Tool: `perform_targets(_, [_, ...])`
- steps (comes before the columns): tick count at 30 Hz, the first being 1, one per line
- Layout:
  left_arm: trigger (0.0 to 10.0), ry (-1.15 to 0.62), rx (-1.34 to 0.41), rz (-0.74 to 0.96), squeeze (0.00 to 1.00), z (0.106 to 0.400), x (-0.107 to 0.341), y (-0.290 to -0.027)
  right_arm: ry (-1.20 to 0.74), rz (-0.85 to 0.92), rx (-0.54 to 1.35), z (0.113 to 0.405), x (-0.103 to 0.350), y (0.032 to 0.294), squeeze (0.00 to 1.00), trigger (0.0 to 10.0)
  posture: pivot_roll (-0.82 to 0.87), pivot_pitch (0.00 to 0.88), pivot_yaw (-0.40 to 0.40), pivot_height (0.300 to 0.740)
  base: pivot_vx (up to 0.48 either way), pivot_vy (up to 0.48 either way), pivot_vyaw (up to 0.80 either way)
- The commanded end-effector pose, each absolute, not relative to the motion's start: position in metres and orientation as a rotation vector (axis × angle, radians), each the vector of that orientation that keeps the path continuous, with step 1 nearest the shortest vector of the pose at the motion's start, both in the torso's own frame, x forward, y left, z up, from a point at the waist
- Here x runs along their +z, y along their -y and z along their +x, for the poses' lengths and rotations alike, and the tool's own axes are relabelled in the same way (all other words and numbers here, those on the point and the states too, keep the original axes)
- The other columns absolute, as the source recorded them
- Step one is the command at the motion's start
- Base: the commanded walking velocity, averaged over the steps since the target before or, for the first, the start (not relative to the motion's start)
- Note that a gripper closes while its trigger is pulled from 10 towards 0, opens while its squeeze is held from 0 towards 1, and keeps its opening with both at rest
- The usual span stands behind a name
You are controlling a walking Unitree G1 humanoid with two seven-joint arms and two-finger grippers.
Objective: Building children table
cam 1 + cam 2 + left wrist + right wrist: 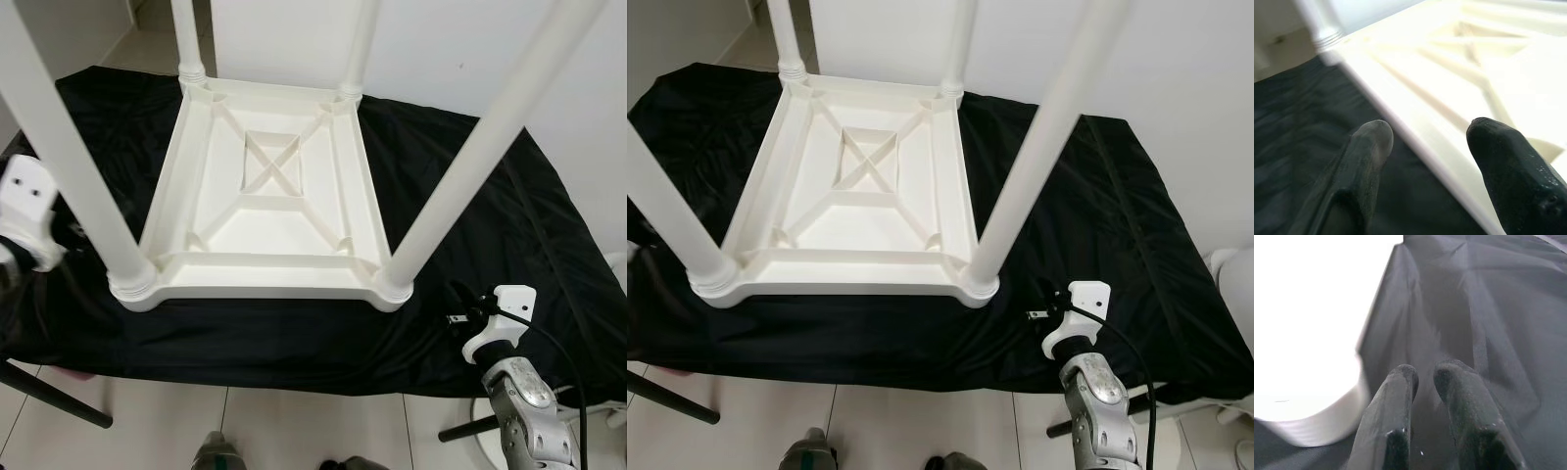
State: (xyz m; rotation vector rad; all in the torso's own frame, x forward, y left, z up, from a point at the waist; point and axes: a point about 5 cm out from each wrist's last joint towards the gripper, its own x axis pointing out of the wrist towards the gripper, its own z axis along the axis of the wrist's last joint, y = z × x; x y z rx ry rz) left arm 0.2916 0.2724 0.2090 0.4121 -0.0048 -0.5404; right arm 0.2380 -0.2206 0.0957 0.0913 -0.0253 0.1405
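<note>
The white children's table (269, 201) lies upside down on a black cloth (490, 225), its four legs (460, 162) standing up; the left gripper (1425, 137) is at the table's near left side, fingers (1369, 152) spread well apart over the table's rim (nothing between them); the right gripper (1425, 377), off the near right corner above the cloth, has its fingers almost closed and empty, just beside a white leg base (1312, 421).

Left gripper (1427, 139) has its two black fingers spread wide apart; its wrist sits at nine o'clock in the head view; right gripper (1425, 377), fingers nearly together, holds nothing, its arm at five o'clock.
</note>
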Motion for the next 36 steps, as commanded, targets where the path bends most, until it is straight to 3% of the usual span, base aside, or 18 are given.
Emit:
perform_targets(1, [10.0, 0.011, -0.772, 0.38, 0.0, 0.285, 0.206, -0.239, 0.042, 0.117, 0.172, 0.232, 0.102, 0.228, 0.0, 10.0, 0.18, 0.076, -0.057, 0.74, 0.0, 0.0, 0.0])
perform_targets(13, [10.0, 0.107, -1.023, 0.266, 0.0, 0.273, 0.213, -0.179, -0.022, 0.067, 0.227, 0.209, 0.1, 0.233, 0.0, 10.0, 0.14, 0.069, -0.048, 0.74, 0.0, 0.0, 0.0])
perform_targets(16, [10.0, 0.117, -1.089, 0.243, 0.0, 0.267, 0.211, -0.162, 0.002, 0.056, 0.192, 0.215, 0.103, 0.232, 0.0, 10.0, 0.13, 0.064, -0.047, 0.74, 0.0, 0.0, 0.0])
perform_targets(29, [10.0, 0.15, -1.147, 0.187, 0.0, 0.255, 0.221, -0.144, 0.072, 0.024, 0.128, 0.244, 0.124, 0.254, 0.0, 10.0, 0.13, 0.046, -0.052, 0.74, 0.0, 0.0, 0.0])
perform_targets(32, [10.0, 0.163, -1.179, 0.183, 0.0, 0.249, 0.224, -0.138, 0.103, -0.014, 0.048, 0.265, 0.138, 0.276, 0.0, 10.0, 0.14, 0.039, -0.072, 0.74, 0.0, 0.0, 0.0])
perform_targets(36, [10.0, 0.172, -1.2, 0.176, 0.0, 0.245, 0.226, -0.136, 0.112, -0.021, 0.026, 0.271, 0.142, 0.282, 0.0, 10.0, 0.14, 0.039, -0.076, 0.74, 0.0, 0.0, 0.0])
